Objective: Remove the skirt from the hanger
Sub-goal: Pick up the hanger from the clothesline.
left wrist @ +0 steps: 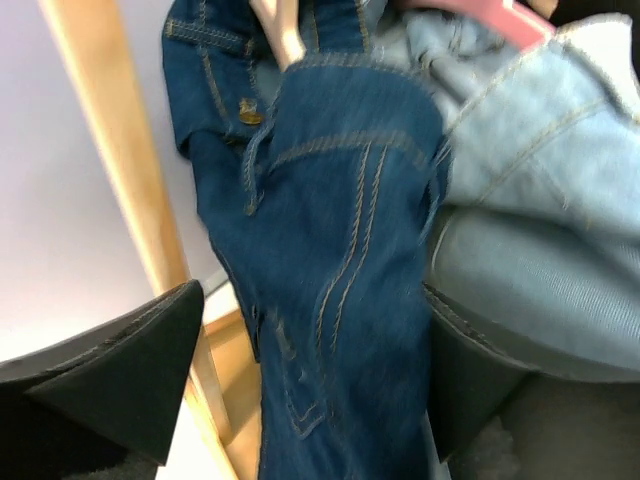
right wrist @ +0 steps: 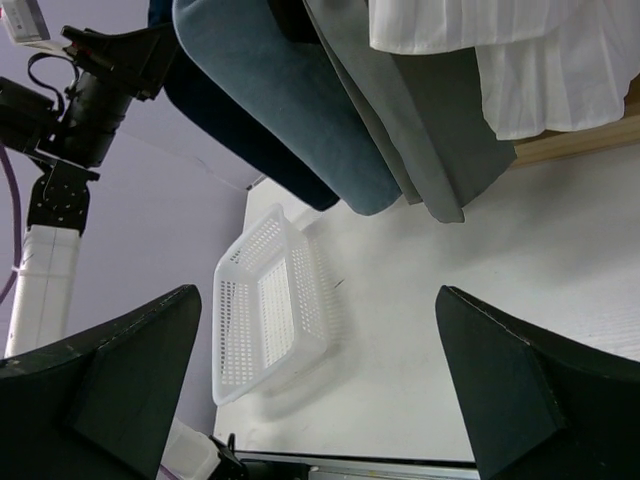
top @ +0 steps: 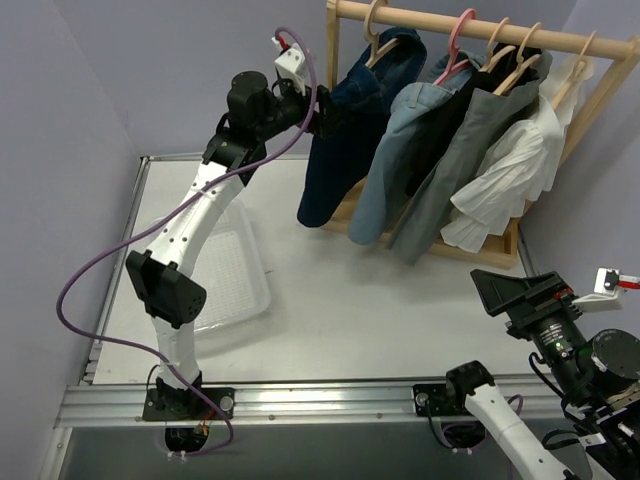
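Readable text: I find no lettering I can read. The brass-coloured button (left wrist: 250, 112) on the dark-blue denim garment (left wrist: 340, 280) is too blurred to show any marking.
Left jaws: the left gripper (top: 325, 110) is raised to the left end of the wooden rack (top: 450, 25). Its jaws are spread wide with the dark denim hanging between them, and nothing is clamped. I cannot tell whether either finger touches the cloth.
Right jaws: the right gripper (right wrist: 320, 380) is held high at the near right of the worktop (top: 360, 300), fully spread and empty, well apart from the clothes.
Skirt: the skirt (top: 455, 170) hangs on the rack between the light-blue denim garment (top: 400, 160) and the white blouse (top: 505, 170). Its hem reaches lowest.
Hanger: the hanger (top: 520, 70) is pale wood, right of the pink hanger (top: 460, 40). Its shoulders show above the skirt's waist.
Hidden: the skirt's waist is not covered; a black garment (top: 455, 105) hangs to its left.
Cut off: the right arm runs out of the top view.
Other: a white basket (top: 230, 290) lies on the worktop under the left arm.
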